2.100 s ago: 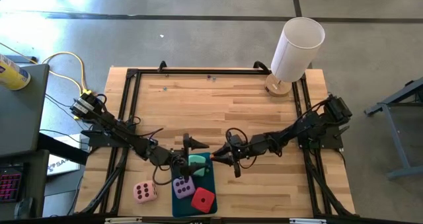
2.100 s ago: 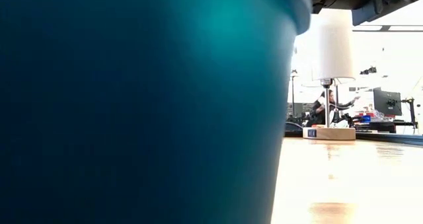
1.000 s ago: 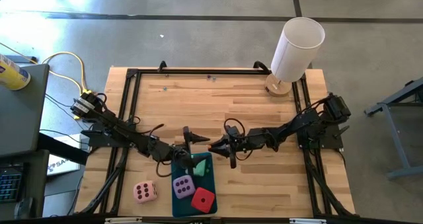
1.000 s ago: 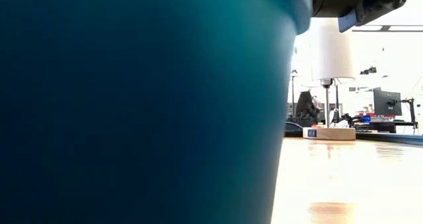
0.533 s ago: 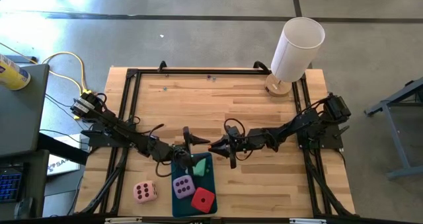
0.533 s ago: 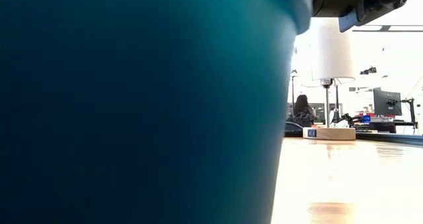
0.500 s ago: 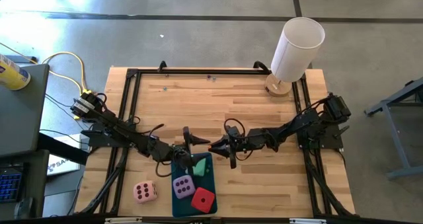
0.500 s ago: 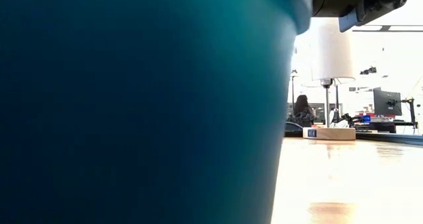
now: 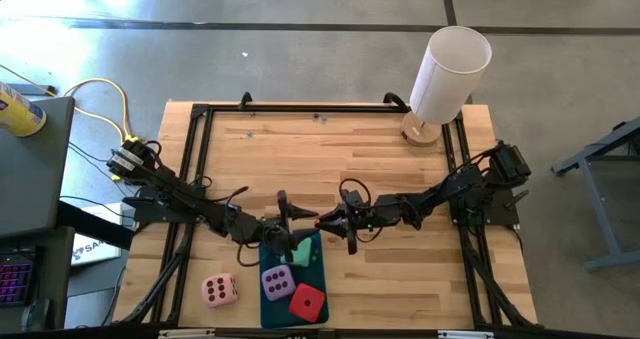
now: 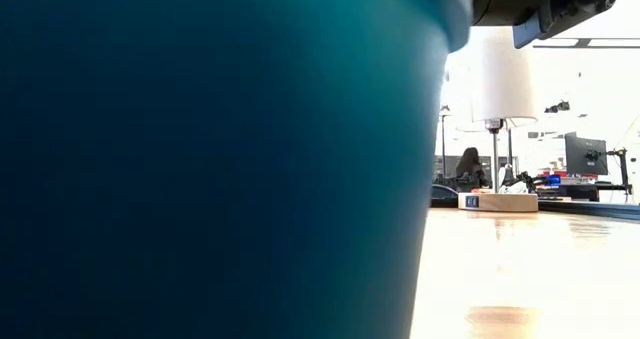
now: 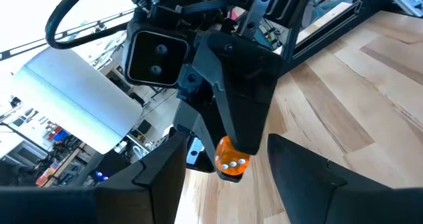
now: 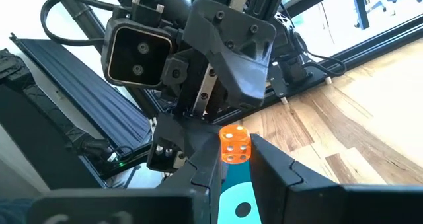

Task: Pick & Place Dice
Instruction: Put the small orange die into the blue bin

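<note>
Dice – five in all, four large and one small. The mint green die (image 9: 303, 251), the lilac die (image 9: 277, 280) and the red die (image 9: 307, 301) lie in the teal tray (image 9: 318, 275) at the lower centre of the high view, green uppermost, red lowest. The pale pink die (image 9: 219, 290) sits on the wooden table (image 9: 330, 159) just left of the tray, apart from it.

My right gripper (image 9: 326, 222) reaches in from the right of the high view to a point over the tray's upper end. Its jaws pinch a small orange die (image 12: 234, 145) with white pips, held clear of the wood.

My left gripper (image 9: 289, 231) comes in from the left and faces the right one nose to nose – its jaws stand spread, one finger on each side of the orange die, neither visibly touching it. The mint green die lies partly under this gripper.

A white lamp (image 9: 450, 67) stands at the table's upper right corner. In the low view the tray's teal wall fills most of the frame.
</note>
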You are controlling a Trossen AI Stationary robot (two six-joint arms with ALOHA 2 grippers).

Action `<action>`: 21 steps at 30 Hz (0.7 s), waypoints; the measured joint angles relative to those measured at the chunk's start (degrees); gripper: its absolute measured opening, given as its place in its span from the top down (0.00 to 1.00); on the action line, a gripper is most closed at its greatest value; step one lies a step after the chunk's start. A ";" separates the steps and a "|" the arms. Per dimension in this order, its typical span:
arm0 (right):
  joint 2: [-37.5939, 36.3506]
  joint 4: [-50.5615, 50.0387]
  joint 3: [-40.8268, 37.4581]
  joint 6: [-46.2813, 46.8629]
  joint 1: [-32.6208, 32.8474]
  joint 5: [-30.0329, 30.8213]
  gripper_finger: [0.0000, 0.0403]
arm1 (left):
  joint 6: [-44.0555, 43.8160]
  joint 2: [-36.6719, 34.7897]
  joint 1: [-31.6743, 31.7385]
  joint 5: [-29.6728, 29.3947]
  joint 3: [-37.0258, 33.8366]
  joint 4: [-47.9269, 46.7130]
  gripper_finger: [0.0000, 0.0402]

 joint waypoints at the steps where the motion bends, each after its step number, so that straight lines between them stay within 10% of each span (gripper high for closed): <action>1: 0.00 0.00 0.00 -0.02 0.01 0.00 0.86 | 0.01 0.00 0.00 0.00 0.00 -0.27 0.50; 21: 0.00 0.22 0.00 0.02 -0.25 -0.04 0.86 | -0.08 0.00 0.22 0.00 0.00 -1.15 0.59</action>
